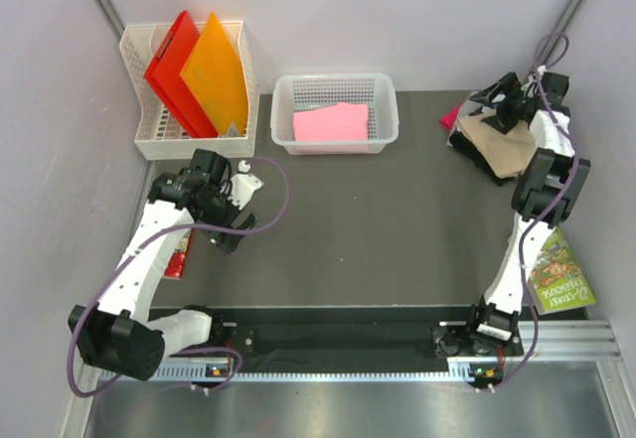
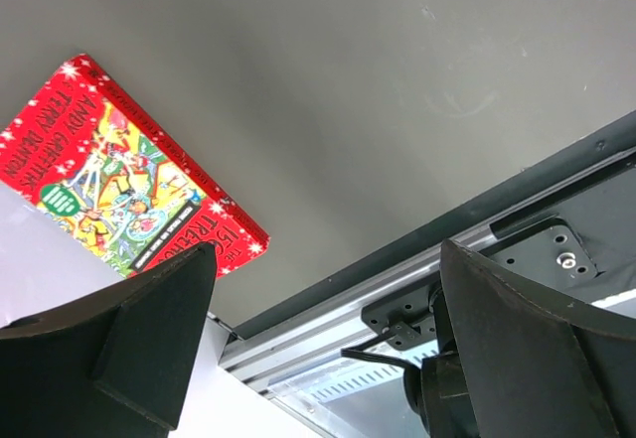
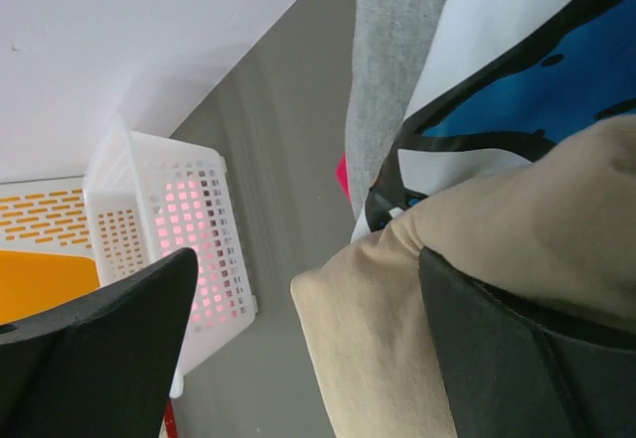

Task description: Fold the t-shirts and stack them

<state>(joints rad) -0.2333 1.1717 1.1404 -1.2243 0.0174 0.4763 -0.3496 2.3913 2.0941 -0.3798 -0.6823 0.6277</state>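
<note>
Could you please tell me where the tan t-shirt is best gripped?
Take the tan t-shirt by its rounded corner facing the white basket, probably from above: it lies on top, and that corner sticks out past the printed shirt beneath.

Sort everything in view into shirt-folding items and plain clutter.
Job: tan t-shirt, black printed t-shirt, grey t-shirt, pink t-shirt.
Lying about: red folder, orange folder, white folder basket, white shirt basket, red book, green book.

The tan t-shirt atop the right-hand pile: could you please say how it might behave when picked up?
The tan t-shirt shows soft, rounded folds, so it will probably droop and unfold. It rests on the black printed t-shirt, which it might drag along.
</note>
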